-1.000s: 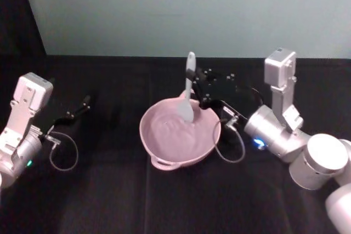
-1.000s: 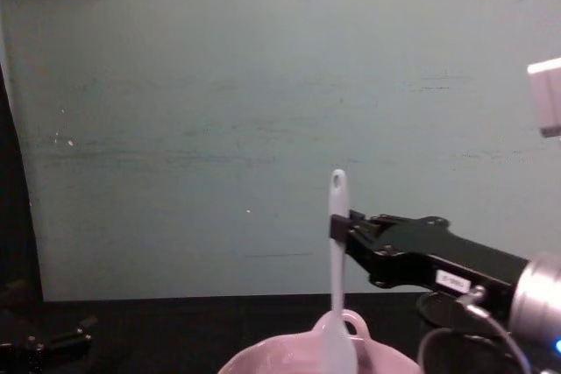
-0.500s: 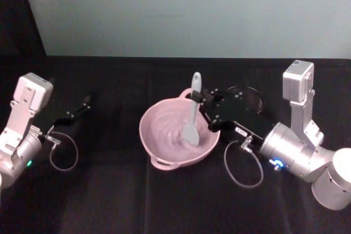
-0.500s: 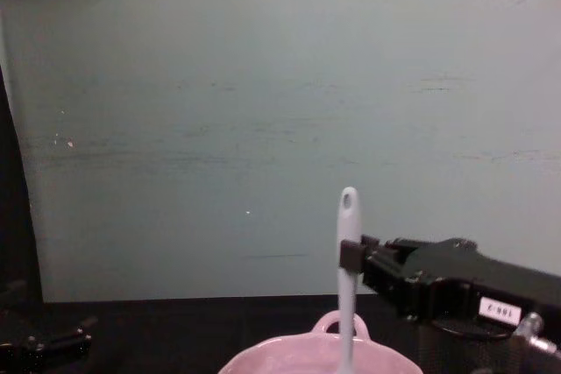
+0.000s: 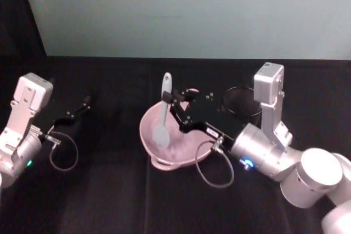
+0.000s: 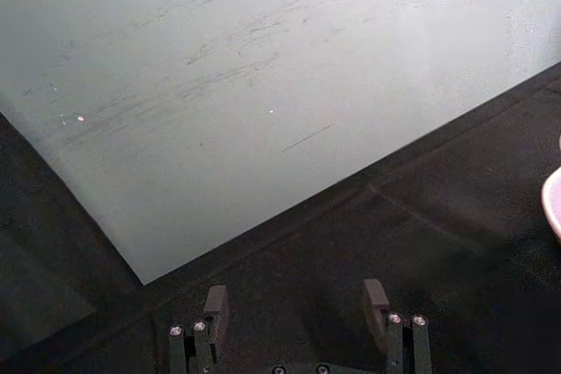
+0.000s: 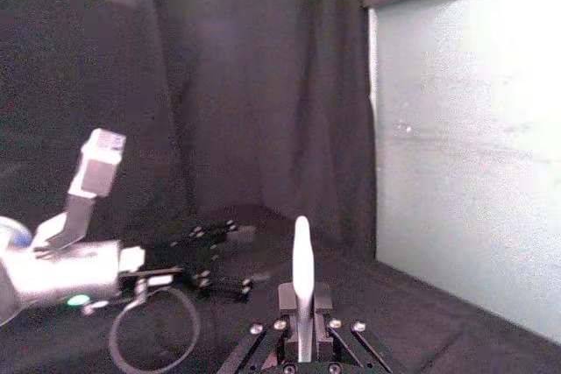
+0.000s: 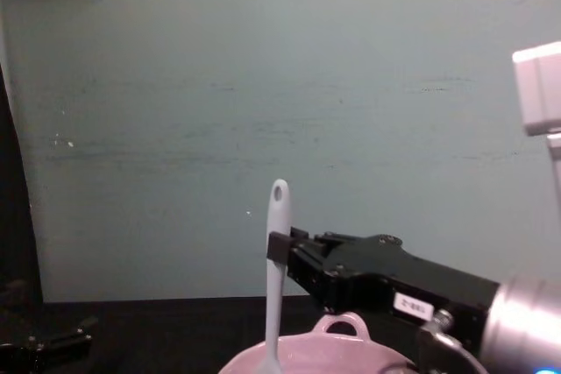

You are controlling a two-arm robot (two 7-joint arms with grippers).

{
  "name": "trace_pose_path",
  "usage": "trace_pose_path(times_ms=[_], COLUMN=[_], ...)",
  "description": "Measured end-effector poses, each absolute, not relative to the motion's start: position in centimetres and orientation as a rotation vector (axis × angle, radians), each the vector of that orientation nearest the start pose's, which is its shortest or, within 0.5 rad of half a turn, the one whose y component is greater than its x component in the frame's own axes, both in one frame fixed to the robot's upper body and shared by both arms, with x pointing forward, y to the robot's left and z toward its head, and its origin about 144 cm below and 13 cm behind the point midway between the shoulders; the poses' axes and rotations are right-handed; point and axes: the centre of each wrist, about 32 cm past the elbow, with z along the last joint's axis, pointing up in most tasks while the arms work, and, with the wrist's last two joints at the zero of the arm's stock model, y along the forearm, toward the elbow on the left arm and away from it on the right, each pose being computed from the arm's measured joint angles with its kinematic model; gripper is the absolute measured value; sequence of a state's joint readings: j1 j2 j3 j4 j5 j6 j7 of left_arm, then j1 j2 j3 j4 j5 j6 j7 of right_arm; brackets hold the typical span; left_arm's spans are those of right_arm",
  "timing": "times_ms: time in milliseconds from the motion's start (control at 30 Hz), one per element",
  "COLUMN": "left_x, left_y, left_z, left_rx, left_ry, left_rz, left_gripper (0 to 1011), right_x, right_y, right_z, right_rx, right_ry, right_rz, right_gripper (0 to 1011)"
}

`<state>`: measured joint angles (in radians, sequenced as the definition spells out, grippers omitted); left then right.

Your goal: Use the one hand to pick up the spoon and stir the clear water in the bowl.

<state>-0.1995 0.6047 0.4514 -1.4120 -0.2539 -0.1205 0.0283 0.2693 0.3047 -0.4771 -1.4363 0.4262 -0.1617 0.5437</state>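
Observation:
The pale pink bowl [image 5: 151,142] sits mid-table, and its rim [image 8: 307,355] shows low in the chest view. My right gripper [image 5: 171,102] reaches over the bowl from the right, shut on the handle of the white spoon [image 5: 164,108]. The spoon stands nearly upright, its flat head down inside the bowl's left part. In the chest view the spoon [image 8: 275,286] rises from the bowl with the right gripper [image 8: 282,247] clamped below the handle hole. The right wrist view shows the spoon [image 7: 301,273] upright between the jaws. My left gripper [image 5: 81,106] rests open at the far left, as the left wrist view [image 6: 296,304] confirms.
A black wire-mesh cup [image 5: 241,101] stands behind and to the right of the bowl, beside the right arm. Black cloth covers the table, and a pale green wall runs along its far edge. A cable loop [image 5: 214,173] hangs from the right wrist near the bowl's front.
The right gripper has swept the spoon from the bowl's right side across to its left side, with the arm swinging left over the bowl. The left arm has not moved.

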Motion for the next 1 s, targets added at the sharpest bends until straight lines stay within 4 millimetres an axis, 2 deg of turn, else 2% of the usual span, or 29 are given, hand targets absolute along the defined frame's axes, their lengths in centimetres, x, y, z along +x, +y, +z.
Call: trace_pose_path(times_ms=[300, 533, 767, 1000], left_x=[48.9, 48.9, 48.9, 48.9], left_y=[31.0, 31.0, 31.0, 31.0], left_z=[114.0, 114.0, 114.0, 114.0], left_rx=[0.304, 0.304, 0.304, 0.304], left_ry=[-0.285, -0.285, -0.285, -0.285], left_rz=[1.248, 1.248, 1.248, 1.248], left_gripper=[1011, 1011, 1011, 1011], right_x=[53.4, 54.2, 52.6, 50.0], right_y=[-18.6, -20.1, -22.3, -23.1], right_z=[115.6, 115.5, 116.4, 116.9], right_rx=[0.122, 0.096, 0.065, 0.072], right_ry=[-0.128, -0.164, -0.141, -0.094], right_rz=[-0.710, -0.778, -0.793, -0.740], right_gripper=[109, 109, 109, 109])
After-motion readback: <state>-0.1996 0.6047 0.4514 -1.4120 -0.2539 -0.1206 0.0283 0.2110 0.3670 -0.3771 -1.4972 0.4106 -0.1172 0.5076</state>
